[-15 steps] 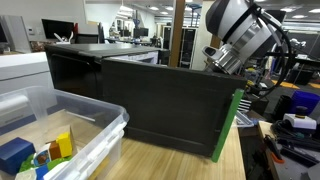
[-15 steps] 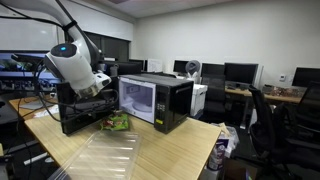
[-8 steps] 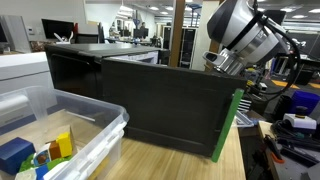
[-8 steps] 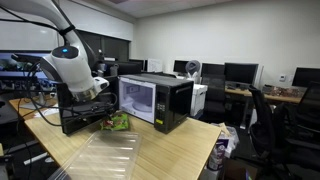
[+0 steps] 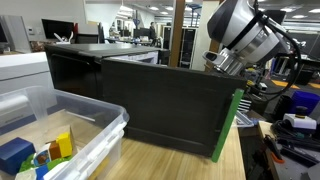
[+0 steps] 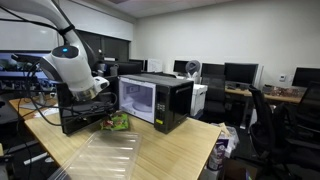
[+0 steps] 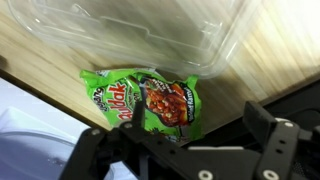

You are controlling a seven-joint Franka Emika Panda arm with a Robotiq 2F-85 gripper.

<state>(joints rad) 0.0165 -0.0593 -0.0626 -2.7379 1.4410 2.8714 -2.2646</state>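
Inspection from the open end of the table [image 6: 175, 150], working inward; positions are given relative to the microwave [image 6: 155, 100].

1. Nearest, in front of the microwave, a clear plastic tray [image 6: 105, 155] lies flat on the wood. Its rounded rim [image 7: 170, 35] takes up the room on one side of the packet.
2. Next, near the microwave's front corner on the arm's side, lies the green noodle packet [image 6: 119, 122]. In the wrist view the packet [image 7: 150, 103] is flat and face up, with one long edge just beside the tray rim. Whether they touch cannot be told.
3. Above the packet hangs the gripper [image 7: 180, 135], pointed down, its fingers spread wide and holding nothing. In my judgement the spread lets the fingers [image 7: 270, 140] straddle the packet's width. The packet is not touched.
4. Clearance: bare wood shows at both ends of the packet, but its far edge lies close to the microwave and its open door. The tray side is tight. The microwave's open dark door closes the space behind the gripper [image 6: 98, 90].
5. On the other side of the microwave's open door, in an exterior view, a clear bin [image 5: 95, 135] holds coloured blocks, well apart from the gripper [image 5: 222, 62].
6. Farthest, beyond the microwave, stand desks with monitors [image 6: 240, 72].
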